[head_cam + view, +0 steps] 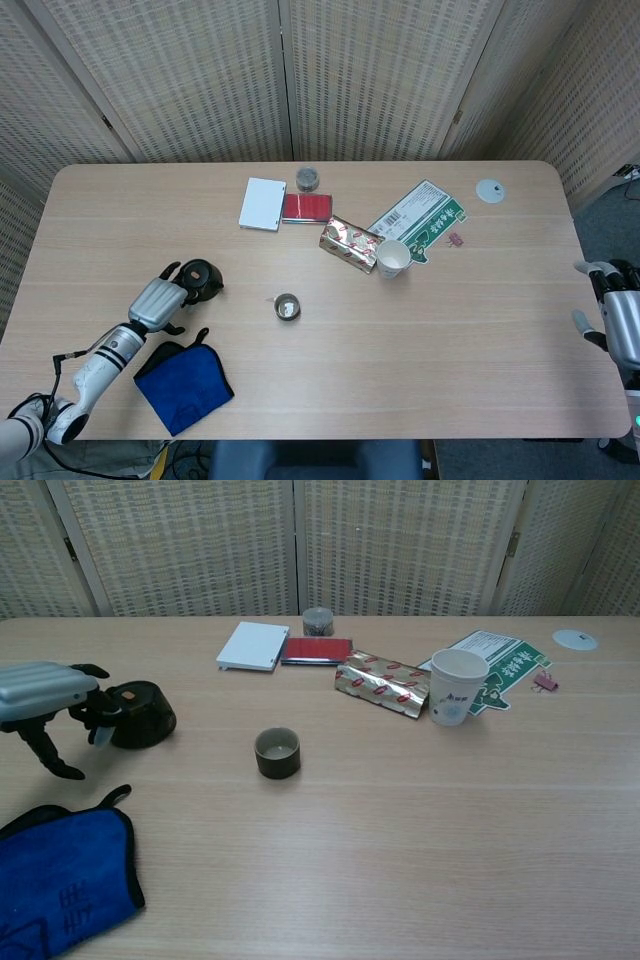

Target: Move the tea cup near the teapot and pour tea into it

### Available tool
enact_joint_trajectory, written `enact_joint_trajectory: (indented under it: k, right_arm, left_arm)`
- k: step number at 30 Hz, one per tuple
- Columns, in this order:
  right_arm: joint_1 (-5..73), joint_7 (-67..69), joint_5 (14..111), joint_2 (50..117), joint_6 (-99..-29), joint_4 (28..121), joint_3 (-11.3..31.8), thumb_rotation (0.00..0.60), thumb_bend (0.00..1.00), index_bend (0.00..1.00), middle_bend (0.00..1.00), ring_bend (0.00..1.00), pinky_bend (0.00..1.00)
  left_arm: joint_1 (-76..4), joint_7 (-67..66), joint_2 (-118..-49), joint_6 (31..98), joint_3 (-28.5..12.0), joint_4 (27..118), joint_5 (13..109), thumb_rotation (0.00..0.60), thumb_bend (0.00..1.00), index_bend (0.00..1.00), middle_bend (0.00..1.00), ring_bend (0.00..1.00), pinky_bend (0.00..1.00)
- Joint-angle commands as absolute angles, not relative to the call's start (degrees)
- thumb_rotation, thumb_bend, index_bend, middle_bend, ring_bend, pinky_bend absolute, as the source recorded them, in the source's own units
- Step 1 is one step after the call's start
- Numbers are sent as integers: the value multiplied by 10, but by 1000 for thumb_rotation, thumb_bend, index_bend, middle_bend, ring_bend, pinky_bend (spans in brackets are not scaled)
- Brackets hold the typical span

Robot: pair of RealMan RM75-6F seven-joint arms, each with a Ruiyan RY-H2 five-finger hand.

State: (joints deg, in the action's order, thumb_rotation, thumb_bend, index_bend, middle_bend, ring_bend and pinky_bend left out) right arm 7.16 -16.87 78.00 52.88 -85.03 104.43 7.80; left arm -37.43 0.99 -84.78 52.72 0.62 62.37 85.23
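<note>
The work surface is a light wood-grain table [450, 330] with rounded corners, backed by woven folding screens [380, 70]. At the far left, a blue cloth [55, 885] lies at the near edge, partly cut off in the chest view. The left hand [45, 695] sits just beside the dark teapot [138, 713], its fingers curled around the handle side; whether they actually grip the pot cannot be told, as the hand hides the contact. The tea cup [277, 752] stands upright on bare table right of the teapot, apart from it and untouched. Toward the far edge lie a white box [262, 203], a red packet [307, 207] touching it, and a small round tin [307, 179]. Further right are a gold foil packet [383, 683], a white paper cup [455, 686] standing just in front of a green-and-white carton [420, 218], a small pink clip [545, 681] and a white disc [490, 190]. The right hand [618, 318] hangs off the table's right edge, partly cut off, fingers apart and empty.
</note>
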Motion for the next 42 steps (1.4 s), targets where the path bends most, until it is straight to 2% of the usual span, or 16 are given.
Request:
enact_joint_trajectory:
  k: [1,14,16,19,20,24,28,30,34,40,42]
  right_arm:
    - [71,-169,780,529,-851,1045,78,600,231,288,297,197,269]
    - [69,-165,777,528,-855,1043,82,600,231,288,297,197,269]
    - [70,-165,777,528,-855,1043,83,600,231,288,297,198,269]
    - [71,-165,775,530,-853,1042,83,600,231,288,297,198,269]
    - [71,-165,775,530,-853,1042,84,600,232,288,297,198,269]
    - [72,-165,773,531,-852,1041,85,600,231,288,297,199,268]
    - [72,-165,771,531,-852,1040,86,600,232,288,297,199,268]
    - [72,-164,770,532,-851,1039,86,600,231,288,297,199,268]
    - [71,-162,770,533,-852,1038,86,600,231,288,297,199,268]
    - [69,-158,773,533,-856,1037,85,600,232,288,297,198,268]
    - [68,-156,774,533,-857,1037,85,600,231,288,297,199,268]
  left_arm:
    - [-375,10,-848,526,5,623,851,600,76,631,593,490,0]
    - [-381,26,-848,520,-1,626,847,600,75,864,867,720,0]
    - [-383,36,-846,519,-4,629,846,574,75,892,898,749,0]
    - [-386,55,-843,518,-7,634,846,368,76,935,942,791,0]
    - [-387,61,-842,518,-8,634,847,316,76,943,950,799,0]
    - [-390,88,-839,526,-12,632,854,157,75,974,979,823,0]
    - [-393,115,-836,528,-16,633,854,56,72,994,996,835,0]
    - [-394,126,-835,530,-19,634,852,36,70,1000,1000,841,0]
    - [-393,128,-831,533,-24,638,846,33,70,1000,1000,853,0]
    - [-384,117,-822,547,-37,654,827,63,71,1000,1000,882,5]
    - [-380,110,-819,552,-42,661,819,66,84,1000,1000,895,42]
